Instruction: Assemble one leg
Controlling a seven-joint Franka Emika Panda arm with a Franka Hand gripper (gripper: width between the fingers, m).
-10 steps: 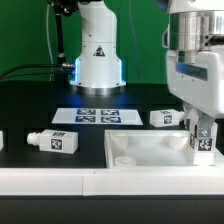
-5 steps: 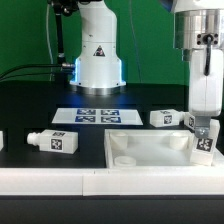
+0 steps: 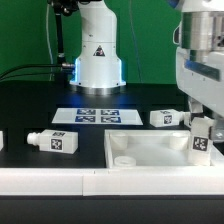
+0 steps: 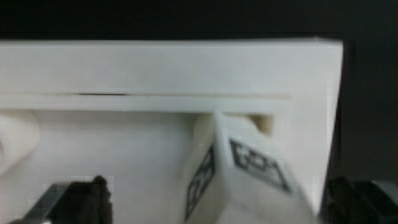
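Observation:
One leg, a stubby white post with tags, stands upright in the white tabletop's corner at the exterior view's right. In the wrist view the leg sits in that corner between my two dark fingers, with gaps on both sides. My gripper hangs just over the leg's top and is open. Its fingertips are spread wide and do not touch the leg.
Two more legs lie on the black table: one left of the tabletop, one behind it. A third shows at the left edge. The marker board lies before the robot base.
The wrist has turned back and forth over the leg and now sits at the same height. The leg stays standing in the tabletop's corner.

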